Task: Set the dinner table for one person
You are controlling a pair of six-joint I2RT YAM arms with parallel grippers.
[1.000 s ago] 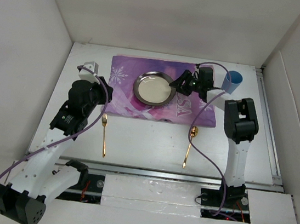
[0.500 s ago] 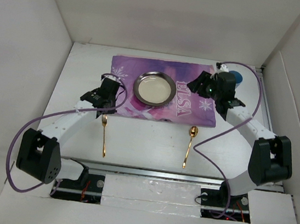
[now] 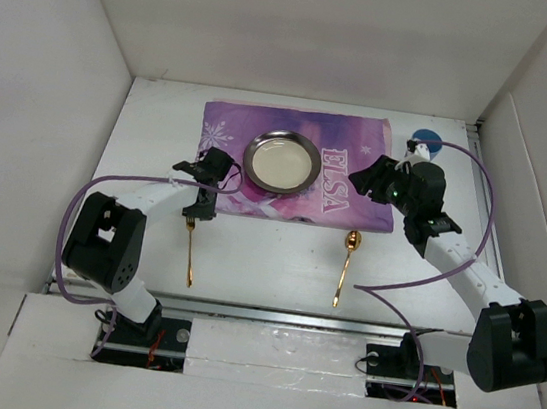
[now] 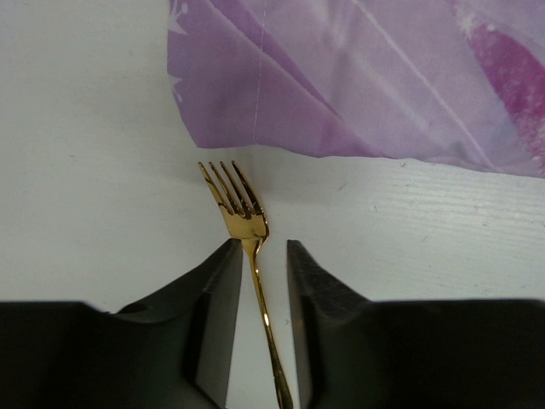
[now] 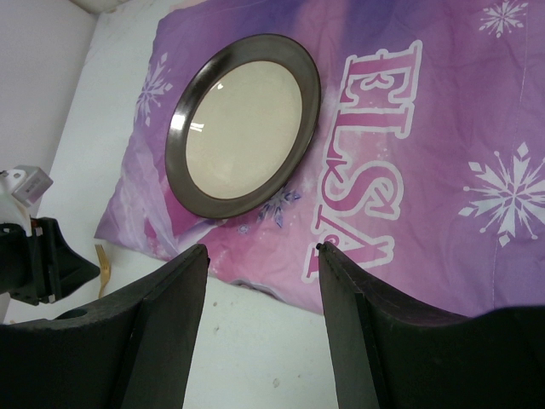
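The white dinner table carries a purple "ELSA" cloth with a round metal plate on it. A gold fork lies in front of the cloth's left corner, and a gold spoon lies in front of its right part. My left gripper is low over the fork's neck. In the left wrist view its jaws stand narrowly open on either side of the fork, with gaps showing. My right gripper is open and empty above the cloth's right part, near the plate.
A blue cup stands at the back right, just off the cloth and behind the right wrist. White walls enclose the table on the left, back and right. The cloth's front edge is creased just beyond the fork's tines.
The left arm has stretched out and brought its gripper down around the fork's neck. The right gripper has drawn up and back from the plate toward the cloth's right side.
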